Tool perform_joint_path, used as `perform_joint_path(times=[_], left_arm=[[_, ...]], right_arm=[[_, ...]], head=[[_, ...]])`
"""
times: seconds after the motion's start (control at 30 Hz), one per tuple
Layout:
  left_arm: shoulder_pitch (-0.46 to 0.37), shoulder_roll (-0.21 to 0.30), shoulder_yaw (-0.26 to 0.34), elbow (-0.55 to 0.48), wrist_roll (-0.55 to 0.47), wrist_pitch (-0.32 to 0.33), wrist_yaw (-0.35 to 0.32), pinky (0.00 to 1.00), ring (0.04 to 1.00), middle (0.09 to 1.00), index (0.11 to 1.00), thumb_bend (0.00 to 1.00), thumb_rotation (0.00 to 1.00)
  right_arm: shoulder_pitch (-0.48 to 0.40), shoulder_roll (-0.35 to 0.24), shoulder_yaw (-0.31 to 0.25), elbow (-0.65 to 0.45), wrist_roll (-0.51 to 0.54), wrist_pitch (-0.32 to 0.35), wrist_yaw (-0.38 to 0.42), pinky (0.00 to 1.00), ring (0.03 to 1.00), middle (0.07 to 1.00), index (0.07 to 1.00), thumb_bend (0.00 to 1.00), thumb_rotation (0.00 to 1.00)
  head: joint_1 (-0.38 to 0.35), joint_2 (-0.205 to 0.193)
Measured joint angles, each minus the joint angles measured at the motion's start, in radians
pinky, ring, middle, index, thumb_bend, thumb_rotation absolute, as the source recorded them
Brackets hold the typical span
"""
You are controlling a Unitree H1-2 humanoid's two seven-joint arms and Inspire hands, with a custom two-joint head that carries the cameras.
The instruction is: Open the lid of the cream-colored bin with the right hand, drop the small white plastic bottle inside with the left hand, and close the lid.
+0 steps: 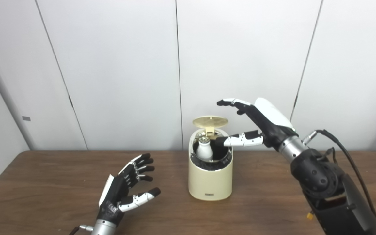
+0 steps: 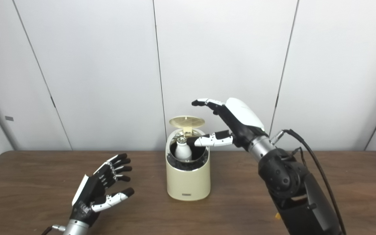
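So the bin (image 1: 210, 178) sits upright pretty much dead center on the table (image 1: 44, 182), and its lid (image 1: 210, 121) is flipped up, standing on its hinge at the bin's 12 o'clock edge with the ribbed underside showing. The bottle (image 1: 204, 148) is already inside, standing upright with its cap poking up around the level of the rim, a bit toward the 11 o'clock side of the opening. The right hand (image 1: 259, 122) hangs at about 2 o'clock from the bin, above rim height, with nothing in it and the fingers spread out: the upper fingers reach out over the lid without touching it as far as I can see, and the thumb (image 1: 237, 140) points in over the 3 o'clock side of the rim, its dark tip just beside the bottle. Can't really tell if the thumb tip touches the rim or the bottle. The left hand (image 1: 126, 189) is down low over the table at roughly 8 o'clock from the bin, well apart from it, palm turned toward the bin, fingers fanned and loose, gripping nothing. Behind it all is a plain white panel wall (image 1: 109, 65); a black cable (image 1: 348, 156) loops off the right forearm.
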Motion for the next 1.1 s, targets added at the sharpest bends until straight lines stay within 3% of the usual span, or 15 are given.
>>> perform_joint_path(times=[0.63,1.1], left_arm=[[-0.002,-0.013,0.01,0.001,-0.004,0.0,-0.003,0.63,0.74,0.794,0.833,0.77,0.11],[-0.001,-0.014,0.011,0.0,-0.011,0.0,-0.006,0.62,0.733,0.785,0.836,0.78,0.13]], right_arm=[[-0.028,-0.005,0.067,0.065,-0.02,-0.012,0.041,0.83,0.927,0.834,0.798,0.66,0.51],[-0.008,-0.048,0.064,0.046,-0.056,-0.064,0.038,0.82,0.906,0.775,0.74,0.66,0.53]], head=[[0.04,0.011],[0.052,0.026]])
